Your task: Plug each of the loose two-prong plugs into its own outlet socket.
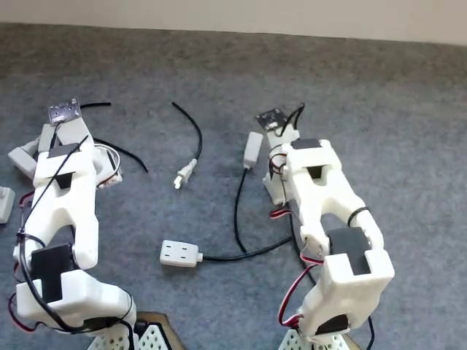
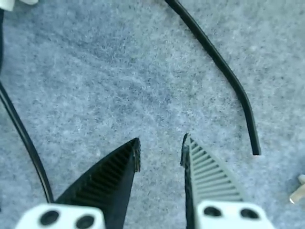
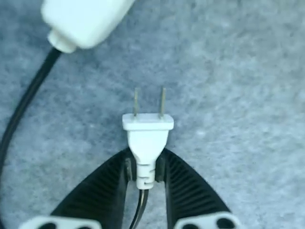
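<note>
Currently, the right gripper (image 3: 145,156) pinches a white two-prong plug (image 3: 147,126) by its neck, so the prongs stay free and aimed to the right of the cord socket (image 3: 83,21) just ahead. The left gripper (image 2: 161,144) hangs spread and empty. A second plug (image 1: 182,175) lies loose at the centre of the high view.

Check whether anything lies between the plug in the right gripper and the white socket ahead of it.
Nothing visible does. The right gripper holds the two-prong plug, and only bare grey carpet separates its prongs from the white socket, which sits off their line.
</note>
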